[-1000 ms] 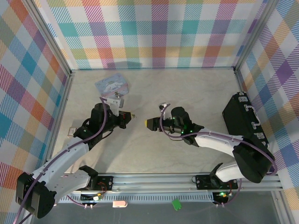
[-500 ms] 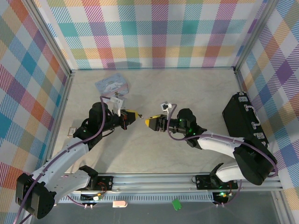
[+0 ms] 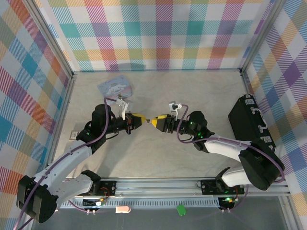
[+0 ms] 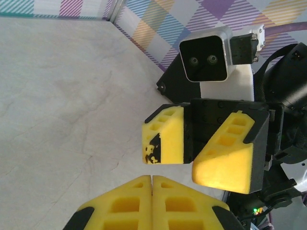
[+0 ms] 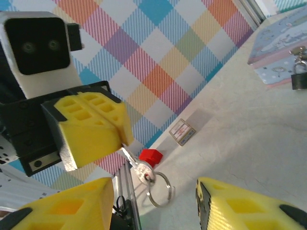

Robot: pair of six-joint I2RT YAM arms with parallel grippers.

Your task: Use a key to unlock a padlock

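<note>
pinching the key (image 5: 134,160) by its blade in the left hand (image 5: 115,127), pads shut tight. slanting from upper left to lower right in the right wrist view, with the ring (image 5: 160,189) dangling just ahead of the right hand (image 5: 154,200). holding nothing there, fingers partly apart, tip to tip with the left. probably closing in for a handover. resting well apart at upper right: the padlock (image 5: 298,79) on the tin (image 5: 273,48), nearer the left arm.
</note>
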